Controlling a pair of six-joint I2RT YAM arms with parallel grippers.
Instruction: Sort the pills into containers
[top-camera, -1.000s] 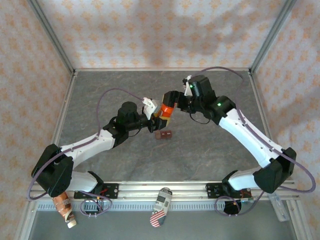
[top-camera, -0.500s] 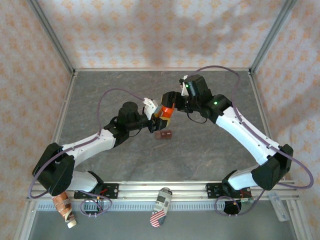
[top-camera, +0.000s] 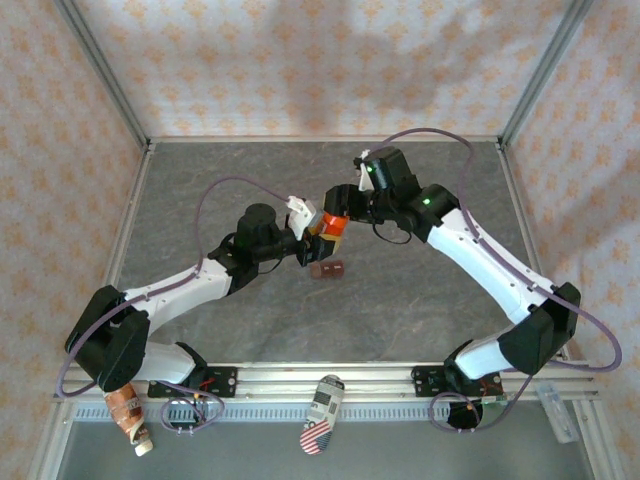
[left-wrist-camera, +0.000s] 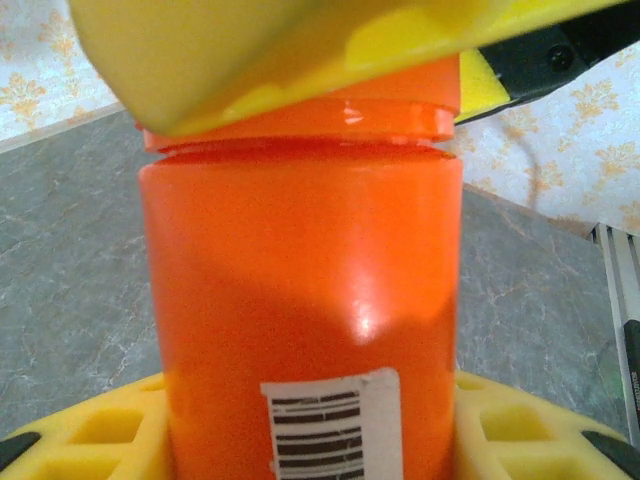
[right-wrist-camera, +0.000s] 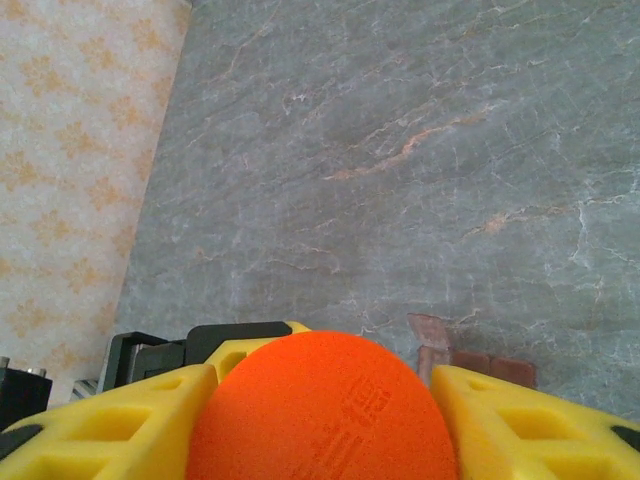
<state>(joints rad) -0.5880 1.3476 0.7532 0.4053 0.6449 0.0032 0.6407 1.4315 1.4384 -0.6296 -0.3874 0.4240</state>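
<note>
**A:** At the middle of the desk (top-camera: 430, 300), how do the two stand?

**B:** The left end effector (top-camera: 312, 232) is clamped on the body of the orange bottle (top-camera: 333, 226). The right end effector (top-camera: 338, 205) is closed around its cap (right-wrist-camera: 320, 410).

**A:** And the container box?

**B:** The container box (top-camera: 327, 269) lies on the desk just beside the bottle, toward the arm bases, clear of both end effectors.

Even bright light, soft shadows on back wall (top-camera: 320, 60), glare spot on orange bottle (left-wrist-camera: 365, 325)

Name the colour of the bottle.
The bottle is bright orange, clearest in the left wrist view.
</note>
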